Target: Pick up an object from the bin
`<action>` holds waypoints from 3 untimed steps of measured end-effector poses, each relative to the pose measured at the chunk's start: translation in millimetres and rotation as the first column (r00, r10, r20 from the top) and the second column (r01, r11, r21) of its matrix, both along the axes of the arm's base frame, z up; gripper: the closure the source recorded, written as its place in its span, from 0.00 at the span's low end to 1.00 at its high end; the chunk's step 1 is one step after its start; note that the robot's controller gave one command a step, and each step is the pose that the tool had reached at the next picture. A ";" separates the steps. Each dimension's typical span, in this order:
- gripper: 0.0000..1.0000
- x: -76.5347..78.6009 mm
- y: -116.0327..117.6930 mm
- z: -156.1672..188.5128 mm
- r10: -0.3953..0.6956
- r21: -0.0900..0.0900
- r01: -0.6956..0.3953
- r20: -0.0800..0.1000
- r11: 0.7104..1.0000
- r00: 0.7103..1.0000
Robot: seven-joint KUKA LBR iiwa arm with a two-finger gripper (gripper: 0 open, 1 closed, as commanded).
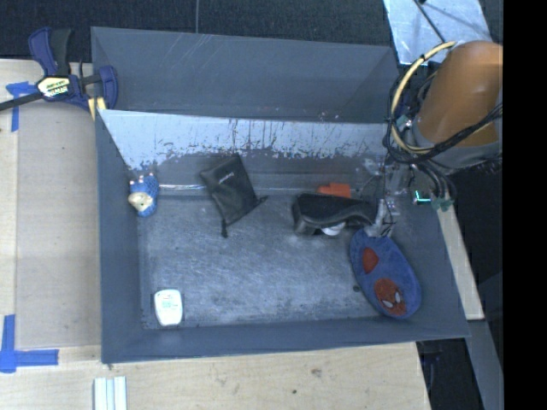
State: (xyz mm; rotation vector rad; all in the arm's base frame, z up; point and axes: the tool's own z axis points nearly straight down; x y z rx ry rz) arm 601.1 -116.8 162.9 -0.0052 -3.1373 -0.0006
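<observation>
The gripper [386, 214] is being held low at the right end of the bin, beneath the orange-covered wrist. Whether it is released or clenched cannot be told from this angle, and nothing is being shown clasped in it.

The grey metal bin [256, 336] is being viewed from above, with its few things lying scattered over the floor. The largest of them, a blue soft slipper-like piece [389, 282] with red patches and a red masked face, is lying just below the gripper, toward the near right corner. Its long axis is running away from the tool, down and slightly right.

A black glossy shoe-like object [329, 213] is lying immediately to the left of the gripper. Its long axis is being set across the bin, left to right, so its right end is either touching the tool or sitting just beside it; which of the two cannot be made out. This black object is being judged the likelier target, since the tool is level with its end, and any closing would have to be made across its narrow width.

A dark grey pouch [229, 188] is resting near the back wall, well apart. A small orange piece [336, 190] is lying just behind the black object. A blue-and-yellow toy [142, 195] and a white block [168, 306] are lying far to the left.
</observation>
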 end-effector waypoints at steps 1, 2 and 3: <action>0.00 25.8 8.0 -83.6 -0.118 -0.002 0.118 0.001 0.993 0.993; 1.00 25.5 6.3 -79.1 -0.116 -0.005 0.116 -0.001 0.993 0.993; 1.00 10.6 21.0 111.8 -0.181 -0.001 0.181 0.010 0.983 0.983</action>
